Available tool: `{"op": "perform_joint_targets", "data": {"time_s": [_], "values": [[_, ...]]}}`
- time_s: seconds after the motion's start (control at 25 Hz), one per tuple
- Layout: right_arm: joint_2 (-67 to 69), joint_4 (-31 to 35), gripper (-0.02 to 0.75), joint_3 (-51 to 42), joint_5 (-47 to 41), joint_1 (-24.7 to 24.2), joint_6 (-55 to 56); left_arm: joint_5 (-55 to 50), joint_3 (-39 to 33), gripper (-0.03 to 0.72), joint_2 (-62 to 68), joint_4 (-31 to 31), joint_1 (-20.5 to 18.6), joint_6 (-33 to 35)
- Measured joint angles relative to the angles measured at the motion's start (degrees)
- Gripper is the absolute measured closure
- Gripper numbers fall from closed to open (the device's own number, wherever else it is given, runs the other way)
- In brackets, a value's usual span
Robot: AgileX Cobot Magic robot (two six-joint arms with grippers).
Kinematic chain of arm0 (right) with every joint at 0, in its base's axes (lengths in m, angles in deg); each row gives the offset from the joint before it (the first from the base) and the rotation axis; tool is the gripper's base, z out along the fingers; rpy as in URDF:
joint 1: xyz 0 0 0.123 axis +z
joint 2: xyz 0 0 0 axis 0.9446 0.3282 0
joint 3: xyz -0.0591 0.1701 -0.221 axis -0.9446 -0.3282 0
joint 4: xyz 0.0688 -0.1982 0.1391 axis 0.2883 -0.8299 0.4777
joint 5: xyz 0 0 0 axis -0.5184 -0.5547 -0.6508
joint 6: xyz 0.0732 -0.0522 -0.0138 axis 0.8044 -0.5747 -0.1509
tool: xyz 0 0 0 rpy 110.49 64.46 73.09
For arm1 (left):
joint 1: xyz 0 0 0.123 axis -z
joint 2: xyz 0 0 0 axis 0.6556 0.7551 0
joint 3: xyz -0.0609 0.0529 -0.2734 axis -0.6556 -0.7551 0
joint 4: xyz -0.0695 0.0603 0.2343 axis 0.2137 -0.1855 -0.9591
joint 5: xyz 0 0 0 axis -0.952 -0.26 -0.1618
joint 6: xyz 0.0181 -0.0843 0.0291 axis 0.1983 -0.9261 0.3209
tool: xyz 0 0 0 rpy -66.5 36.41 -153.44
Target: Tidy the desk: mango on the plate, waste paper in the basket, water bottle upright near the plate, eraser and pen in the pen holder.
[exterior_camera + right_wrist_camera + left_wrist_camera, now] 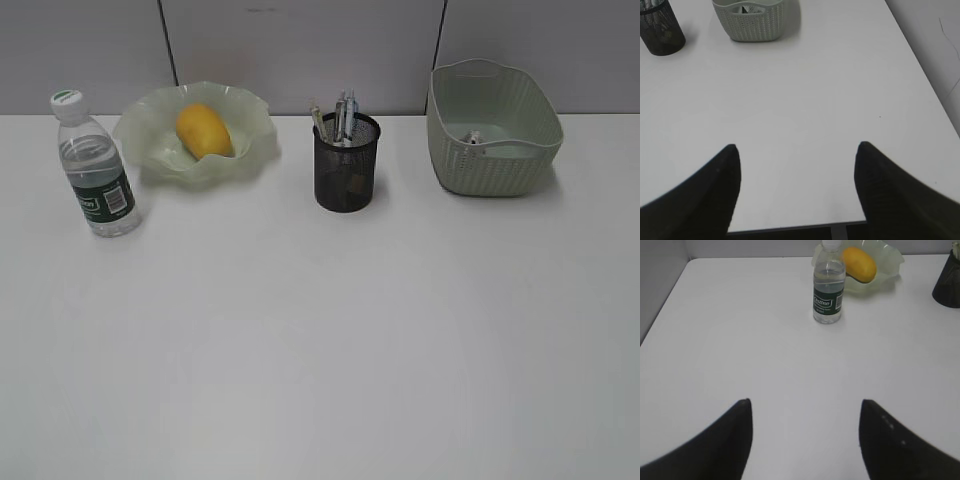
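Note:
On the white desk (pixel 320 340) the yellow mango (pixel 204 131) lies in the wavy green plate (pixel 150 140). Left of the plate the water bottle (pixel 94 166) stands upright. The black mesh pen holder (pixel 346 170) holds pens (pixel 343 118); the eraser is not visible. A wad of waste paper (pixel 473 138) lies inside the green basket (pixel 500 165). Neither arm shows in the exterior view. My left gripper (pixel 805 402) is open over bare desk, well short of the bottle (pixel 829 287) and mango (pixel 859 263). At the desk's near edge my right gripper (pixel 796 146) is open and holds nothing.
A grey wall panel (pixel 300 50) runs behind the desk. The desk's right edge (pixel 925 80) and front edge (pixel 790 227) show in the right wrist view, with the basket (pixel 752 20) and pen holder (pixel 660 30) far ahead.

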Motion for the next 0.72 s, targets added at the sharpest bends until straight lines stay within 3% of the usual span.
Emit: {"op": "perform_joint_targets", "data": {"time_s": [0.72], "values": [[0.0, 0.0, 0.177, 0.0, 0.0, 0.0, 0.0, 0.0, 0.0, 0.241, 0.0, 0.0, 0.0, 0.0]]}}
